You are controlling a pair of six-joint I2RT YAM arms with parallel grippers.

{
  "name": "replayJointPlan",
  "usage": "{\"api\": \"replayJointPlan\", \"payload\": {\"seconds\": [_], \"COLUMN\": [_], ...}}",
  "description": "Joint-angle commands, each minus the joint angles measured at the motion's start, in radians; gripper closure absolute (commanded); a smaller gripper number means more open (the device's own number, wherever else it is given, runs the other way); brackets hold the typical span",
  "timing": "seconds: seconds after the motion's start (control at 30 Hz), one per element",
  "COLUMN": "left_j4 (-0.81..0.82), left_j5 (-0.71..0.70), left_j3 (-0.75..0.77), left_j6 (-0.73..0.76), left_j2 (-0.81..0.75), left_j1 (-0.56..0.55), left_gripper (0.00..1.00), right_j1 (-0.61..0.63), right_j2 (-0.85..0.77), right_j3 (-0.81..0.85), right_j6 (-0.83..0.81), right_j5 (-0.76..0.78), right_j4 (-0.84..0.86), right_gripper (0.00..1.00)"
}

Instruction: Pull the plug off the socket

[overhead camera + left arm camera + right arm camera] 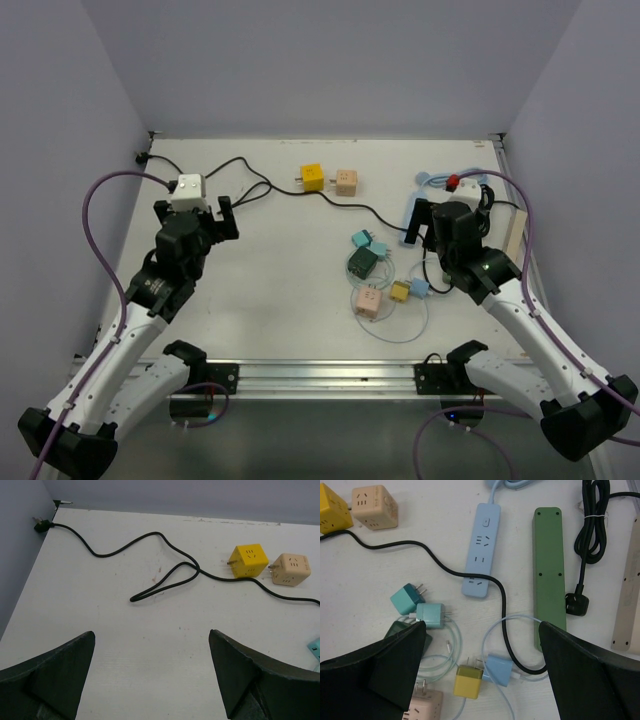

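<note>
The socket (549, 575), a long dark green strip, lies flat right of centre in the right wrist view, with only small round holes showing on its upper face. No plug shows seated in it, so the plug is hidden or out of view. A black cord (502, 600) curves from by its near end across the table. My right gripper (482, 625) hovers open above the strip's near end and a cluster of chargers. In the top view this gripper (445, 215) covers the strip. My left gripper (194, 205) stands open over bare table (151, 635).
A light blue strip (482, 550) lies left of the green one, and a beige strip (627, 595) to its right beside a bundled black cord (592, 525). Teal (407, 597), yellow (468, 681) and blue (498, 669) chargers sit below. Yellow (248, 560) and beige (291, 569) cubes lie farther back.
</note>
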Motion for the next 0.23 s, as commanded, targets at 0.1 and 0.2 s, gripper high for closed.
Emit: {"api": "replayJointPlan", "payload": {"seconds": [0.1,0.2], "left_j4": [0.047,0.045], "left_j5": [-0.007,-0.013], "left_j3": [0.001,-0.001], "left_j6": [0.011,0.011], "left_j2": [0.007,0.010], "left_j1": [0.007,0.007], "left_gripper": [0.00,0.00], "right_j1": [0.000,0.000], "right_j2": [0.010,0.018], "right_j3": [0.013,0.025], "right_j6": [0.011,0.020], "right_j5": [0.005,0.015], "right_j4": [0.013,0.007], "right_gripper": [0.01,0.01]}}
